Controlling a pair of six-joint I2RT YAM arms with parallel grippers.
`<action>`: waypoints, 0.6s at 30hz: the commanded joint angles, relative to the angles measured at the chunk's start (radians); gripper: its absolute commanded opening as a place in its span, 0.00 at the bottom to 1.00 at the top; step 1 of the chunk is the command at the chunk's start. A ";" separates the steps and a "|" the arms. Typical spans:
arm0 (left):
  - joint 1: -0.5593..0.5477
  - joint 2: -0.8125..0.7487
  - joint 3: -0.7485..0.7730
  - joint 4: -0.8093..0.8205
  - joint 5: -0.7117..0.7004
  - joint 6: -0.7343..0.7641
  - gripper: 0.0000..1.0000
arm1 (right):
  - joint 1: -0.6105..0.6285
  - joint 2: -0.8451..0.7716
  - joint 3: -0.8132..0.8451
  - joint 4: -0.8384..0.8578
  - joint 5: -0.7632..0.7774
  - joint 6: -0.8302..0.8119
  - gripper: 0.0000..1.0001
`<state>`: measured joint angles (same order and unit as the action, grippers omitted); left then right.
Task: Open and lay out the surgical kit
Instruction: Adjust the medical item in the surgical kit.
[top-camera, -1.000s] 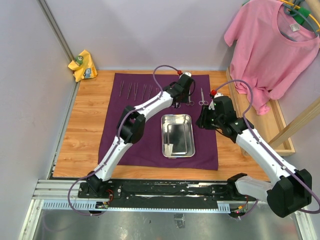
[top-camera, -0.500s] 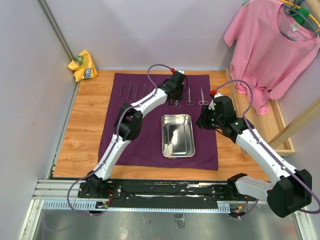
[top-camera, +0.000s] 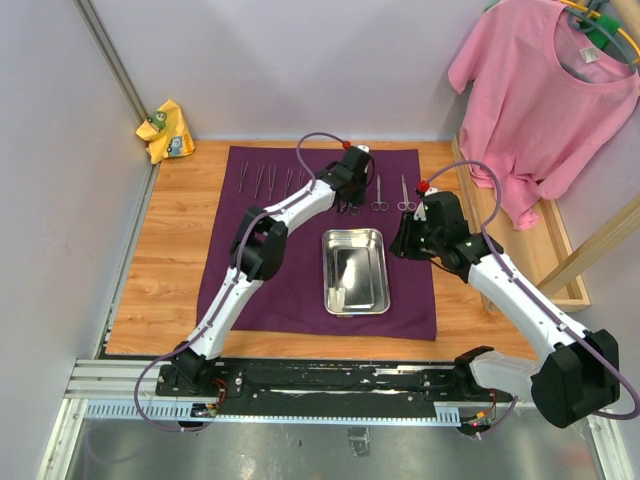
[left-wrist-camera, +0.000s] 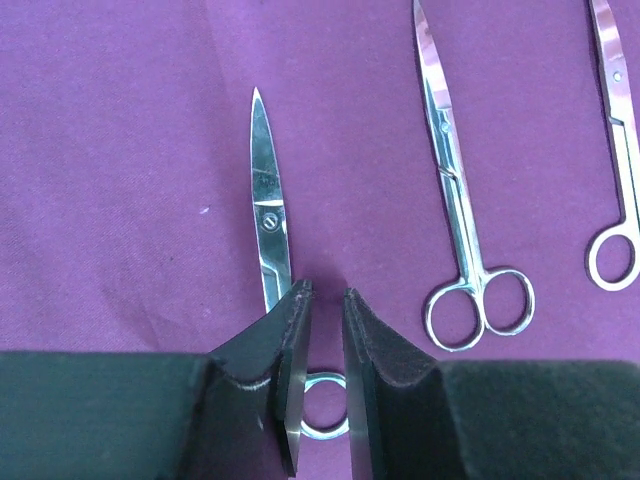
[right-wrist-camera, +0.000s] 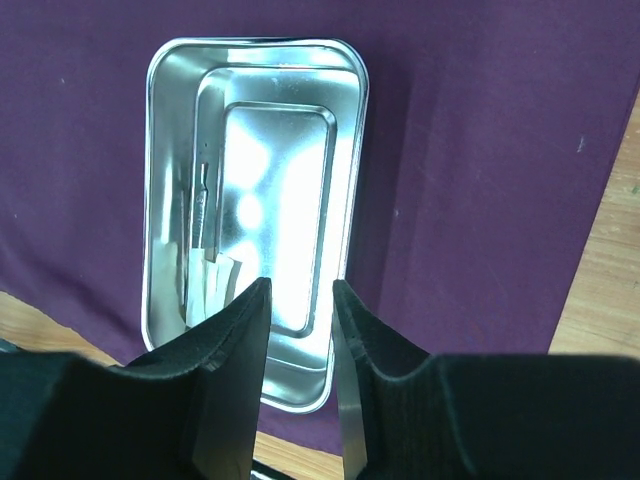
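The dark purple cloth (top-camera: 260, 270) lies spread flat on the table. The steel tray (top-camera: 327, 275) sits on its middle, holding white gauze (right-wrist-camera: 210, 285) and a slim metal tool (right-wrist-camera: 203, 205). Several forceps (top-camera: 270, 180) and three scissors lie in a row along the far edge. My left gripper (top-camera: 350, 205) hovers low over the leftmost scissors (left-wrist-camera: 268, 225), fingers a narrow gap apart astride its handle, gripping nothing (left-wrist-camera: 326, 295). Two more scissors (left-wrist-camera: 455, 200) (left-wrist-camera: 620, 150) lie to its right. My right gripper (top-camera: 400, 245) is open and empty over the tray's right rim (right-wrist-camera: 358, 150).
A pink T-shirt (top-camera: 545, 90) hangs at the back right above a wooden frame (top-camera: 560, 260). A yellow rag (top-camera: 165, 130) lies at the back left corner. Bare wooden table (top-camera: 175, 240) borders the cloth on the left.
My left gripper has moved left along the far edge and dropped slightly over the leftmost scissors. The right arm has shifted only a little.
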<state>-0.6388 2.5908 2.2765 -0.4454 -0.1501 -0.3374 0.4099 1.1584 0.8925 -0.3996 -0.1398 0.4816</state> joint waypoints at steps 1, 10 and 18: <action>0.012 0.043 0.012 -0.019 -0.062 0.017 0.25 | -0.023 0.007 0.012 0.010 -0.016 0.011 0.32; 0.020 0.042 -0.007 0.040 -0.043 0.032 0.25 | -0.023 0.015 0.013 0.012 -0.022 0.014 0.31; 0.025 -0.051 -0.077 0.144 0.050 0.026 0.26 | -0.023 0.022 0.011 0.010 -0.044 -0.013 0.34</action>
<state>-0.6224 2.6003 2.2692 -0.3824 -0.1593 -0.3191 0.4095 1.1797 0.8925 -0.3935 -0.1600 0.4919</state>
